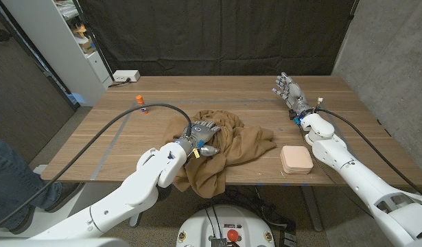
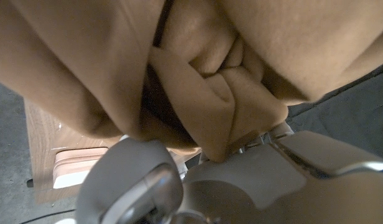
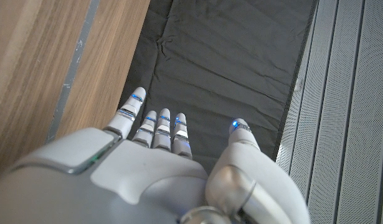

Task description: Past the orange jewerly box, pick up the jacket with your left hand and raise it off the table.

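Observation:
A tan jacket (image 1: pixel 232 140) lies crumpled at the table's middle, with one part hanging over the front edge. My left hand (image 1: pixel 202 137) sits on the jacket's left side, fingers sunk into the cloth. In the left wrist view, bunched folds of the jacket (image 2: pixel 203 93) run down into my left hand (image 2: pixel 241 186). The peach-orange jewelry box (image 1: pixel 296 159) lies flat near the front edge, to the right of the jacket; the jewelry box (image 2: pixel 73 168) also shows past the cloth. My right hand (image 1: pixel 289 89) is held up at the back right with fingers spread and nothing in it, as is clear on the right hand (image 3: pixel 172 162).
An orange glue stick with a blue-and-white label stands at the back left of the wooden table (image 1: pixel 348 103). A white power strip (image 1: pixel 126 76) lies on the table's back left corner. A person's leg (image 1: pixel 5 178) shows at the left edge.

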`<action>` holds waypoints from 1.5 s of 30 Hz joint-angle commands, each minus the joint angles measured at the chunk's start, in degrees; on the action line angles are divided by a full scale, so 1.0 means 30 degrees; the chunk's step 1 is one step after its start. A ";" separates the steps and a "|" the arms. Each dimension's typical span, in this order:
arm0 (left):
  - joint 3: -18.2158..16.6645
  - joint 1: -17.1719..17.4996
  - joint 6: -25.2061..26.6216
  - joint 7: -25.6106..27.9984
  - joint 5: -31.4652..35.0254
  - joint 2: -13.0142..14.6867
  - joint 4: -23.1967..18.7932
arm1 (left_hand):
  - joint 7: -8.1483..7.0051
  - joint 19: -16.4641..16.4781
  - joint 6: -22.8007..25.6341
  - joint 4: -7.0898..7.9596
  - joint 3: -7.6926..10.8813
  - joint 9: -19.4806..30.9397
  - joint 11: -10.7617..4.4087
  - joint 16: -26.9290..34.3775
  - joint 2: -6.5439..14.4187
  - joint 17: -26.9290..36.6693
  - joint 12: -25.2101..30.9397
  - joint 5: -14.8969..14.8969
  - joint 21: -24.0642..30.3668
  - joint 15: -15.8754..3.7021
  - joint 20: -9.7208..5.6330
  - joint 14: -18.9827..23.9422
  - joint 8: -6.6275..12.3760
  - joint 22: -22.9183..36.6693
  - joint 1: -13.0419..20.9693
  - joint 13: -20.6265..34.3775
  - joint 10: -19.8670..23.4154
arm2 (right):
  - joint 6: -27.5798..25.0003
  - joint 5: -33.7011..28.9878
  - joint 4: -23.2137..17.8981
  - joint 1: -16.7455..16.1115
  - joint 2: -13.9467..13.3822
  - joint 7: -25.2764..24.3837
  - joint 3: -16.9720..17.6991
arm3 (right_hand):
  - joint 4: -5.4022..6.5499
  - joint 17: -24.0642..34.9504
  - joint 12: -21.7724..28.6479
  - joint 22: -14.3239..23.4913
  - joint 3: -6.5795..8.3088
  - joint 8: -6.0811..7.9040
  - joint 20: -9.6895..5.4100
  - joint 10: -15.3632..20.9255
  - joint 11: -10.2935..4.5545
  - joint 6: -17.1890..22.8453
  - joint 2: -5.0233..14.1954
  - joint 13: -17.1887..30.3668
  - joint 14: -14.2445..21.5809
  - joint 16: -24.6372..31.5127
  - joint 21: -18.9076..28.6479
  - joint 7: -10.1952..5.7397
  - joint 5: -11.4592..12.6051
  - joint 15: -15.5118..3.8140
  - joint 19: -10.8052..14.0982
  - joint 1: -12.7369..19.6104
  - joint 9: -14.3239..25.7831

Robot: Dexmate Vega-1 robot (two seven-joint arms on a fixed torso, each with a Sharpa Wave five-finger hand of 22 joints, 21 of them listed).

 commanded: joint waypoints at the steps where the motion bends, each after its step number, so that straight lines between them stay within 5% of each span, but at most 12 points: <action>1: 0.0680 -0.0084 -0.0041 -0.0820 0.1515 -0.0934 0.1083 | 0.0000 0.0079 0.0053 0.0016 0.0038 0.0017 -0.0022 0.0030 0.0027 0.0097 0.0088 0.0143 0.0039 0.0146 0.0022 0.0068 -0.0014 0.0050 0.0296 0.0051 -0.0053 | -0.0138 0.0056 -0.0055 -0.0080 -0.0080 0.0035 0.0023 | -0.0041 -0.0003 0.0110 0.0048 -0.0033 0.0131 0.0080 0.0147 0.0011 0.0182 0.0088 0.0042 0.0093 0.0039 0.0019 -0.0025 -0.0009 -0.0160 -0.0010 0.0075 0.0076; 29: 0.2285 -0.0299 0.1627 -0.1799 0.3190 -0.2727 0.3324 | -0.0037 0.0437 -0.0020 -0.0057 0.0183 0.0019 0.0041 0.0105 0.0190 0.0102 0.0124 0.0179 0.0046 0.0259 -0.0007 0.0290 -0.0031 0.0063 0.0914 0.0070 -0.0089 | -0.0224 0.0138 -0.0330 -0.0516 -0.0335 -0.0068 0.0152 | -0.0034 0.0000 0.0104 0.0049 -0.0054 0.0126 0.0123 0.0180 0.0028 0.0213 0.0083 0.0043 0.0075 0.0032 0.0022 -0.0025 -0.0014 -0.0150 -0.0040 0.0046 0.0076; 31: 0.2358 -0.0351 0.1710 -0.2187 0.3346 -0.2843 0.3404 | -0.0153 0.1088 0.0012 -0.0127 0.0314 0.0027 -0.0013 0.0194 0.0323 0.0105 0.0152 0.0206 0.0265 0.0231 -0.0046 0.0574 0.0018 0.0123 0.1394 0.0078 -0.0088 | -0.0149 0.0089 -0.0273 -0.0501 -0.0342 0.0003 0.0122 | -0.0033 0.0001 0.0101 0.0050 -0.0054 0.0126 0.0123 0.0177 0.0033 0.0215 0.0087 0.0043 0.0079 0.0034 0.0022 -0.0031 -0.0013 -0.0137 -0.0045 0.0044 0.0076; 36: 0.2348 -0.0430 0.1891 -0.2856 0.3330 -0.3068 0.3475 | -0.0362 0.5916 0.0791 -0.0284 0.0705 0.0155 -0.0080 0.0660 0.0484 0.0221 0.0516 0.0013 0.1812 -0.0414 -0.0075 0.2622 0.0417 0.0237 0.4687 0.0171 0.0418 | -0.0157 0.0162 -0.0278 -0.0520 -0.0301 0.0045 0.0126 | -0.0026 0.0005 0.0093 0.0050 -0.0063 0.0119 0.0182 0.0166 0.0015 0.0207 0.0083 0.0043 0.0087 0.0039 0.0021 -0.0042 -0.0016 -0.0112 -0.0056 0.0028 0.0076; 39: 0.2363 -0.0461 0.2016 -0.3078 0.3412 -0.3176 0.3498 | -0.0442 0.9559 0.1941 -0.0177 0.0666 0.0317 -0.0180 0.1202 0.1210 0.0585 0.0933 -0.0316 0.3019 -0.0759 -0.0089 0.4150 0.0776 0.0205 0.6902 0.0337 0.1190 | -0.0185 0.0217 -0.0288 -0.0519 -0.0284 0.0067 0.0136 | -0.0030 0.0003 0.0094 0.0050 -0.0063 0.0121 0.0217 0.0174 -0.0011 0.0215 0.0082 0.0043 0.0080 0.0035 0.0025 -0.0059 -0.0015 -0.0107 -0.0048 0.0032 0.0076; 45: 0.2279 -0.0342 0.2368 -0.2550 0.3225 -0.3442 0.3611 | -0.0723 1.3828 0.4998 -0.0314 0.0480 0.0929 -0.0827 0.3005 0.2449 0.1988 0.2181 0.0004 0.4659 -0.1753 -0.0331 0.6720 0.1935 0.0121 1.0593 0.1045 0.3214 | -0.0144 0.0216 -0.0251 -0.0486 -0.0267 0.0154 0.0111 | -0.0031 0.0003 0.0087 0.0050 -0.0069 0.0116 0.0411 0.0165 -0.0006 0.0212 0.0075 0.0043 0.0069 0.0031 0.0028 -0.0062 -0.0015 -0.0104 -0.0052 0.0026 0.0076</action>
